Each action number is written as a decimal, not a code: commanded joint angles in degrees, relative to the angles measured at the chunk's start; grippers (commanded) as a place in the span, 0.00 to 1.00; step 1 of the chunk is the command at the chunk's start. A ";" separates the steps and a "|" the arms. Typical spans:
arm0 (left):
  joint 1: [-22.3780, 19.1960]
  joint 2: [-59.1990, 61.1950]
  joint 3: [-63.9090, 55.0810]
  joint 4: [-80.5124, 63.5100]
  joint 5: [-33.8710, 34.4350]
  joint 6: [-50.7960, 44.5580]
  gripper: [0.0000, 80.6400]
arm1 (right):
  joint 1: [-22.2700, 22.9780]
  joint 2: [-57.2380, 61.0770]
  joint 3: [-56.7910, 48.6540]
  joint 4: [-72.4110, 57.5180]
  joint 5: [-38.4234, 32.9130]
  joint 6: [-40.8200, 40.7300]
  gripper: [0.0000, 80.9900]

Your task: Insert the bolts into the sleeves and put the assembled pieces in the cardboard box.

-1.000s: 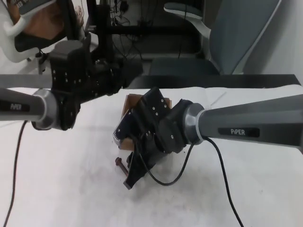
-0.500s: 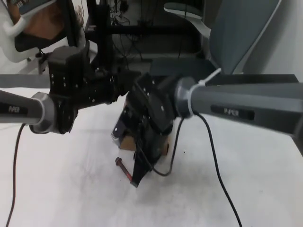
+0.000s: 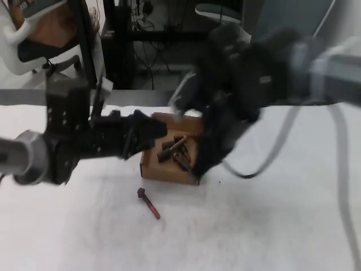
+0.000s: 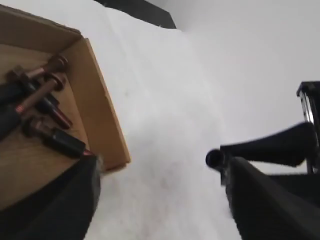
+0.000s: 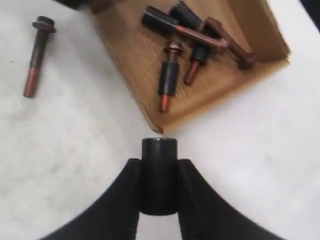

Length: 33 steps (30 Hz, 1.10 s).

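Bolt (image 5: 35,57): coppery shank, dark flanged head

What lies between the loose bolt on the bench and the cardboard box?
Nothing lies there. In the right wrist view, the stretch from the loose bolt to the cardboard box is bare white cover.

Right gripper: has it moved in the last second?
Yes. The right gripper lifted from beside the loose bolt, going right, to the right edge of the cardboard box.
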 commanded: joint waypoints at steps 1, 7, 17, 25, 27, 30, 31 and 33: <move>-0.77 -7.21 4.56 1.04 -3.06 -5.22 0.82 | -1.83 -5.92 5.59 -2.83 0.19 3.12 0.01; -7.38 -19.74 8.16 20.74 -29.59 -4.93 0.79 | -2.37 -12.25 10.00 -3.28 -3.00 6.94 0.01; -17.13 -16.26 -3.00 44.18 -57.37 1.89 0.79 | -2.37 -17.18 9.88 -2.59 -11.33 8.82 0.01; -16.72 -4.32 -10.70 50.39 -57.07 -0.56 0.66 | -2.37 -20.59 9.88 -2.88 -15.14 8.25 0.01; -16.74 -1.63 -11.68 50.37 -55.77 -1.18 0.61 | -2.37 -20.86 9.88 -2.99 -15.65 8.00 0.01; -16.74 0.81 -12.53 50.50 -54.06 -4.14 0.61 | -2.37 -20.88 9.88 -3.00 -17.40 7.68 0.01; -16.74 1.24 -12.52 50.50 -54.06 -4.44 0.61 | -2.37 -20.99 9.88 -3.00 -17.81 7.16 0.01; -16.74 2.05 -12.52 50.65 -54.06 -4.42 0.61 | -2.37 -20.98 9.88 -3.24 -18.08 6.27 0.01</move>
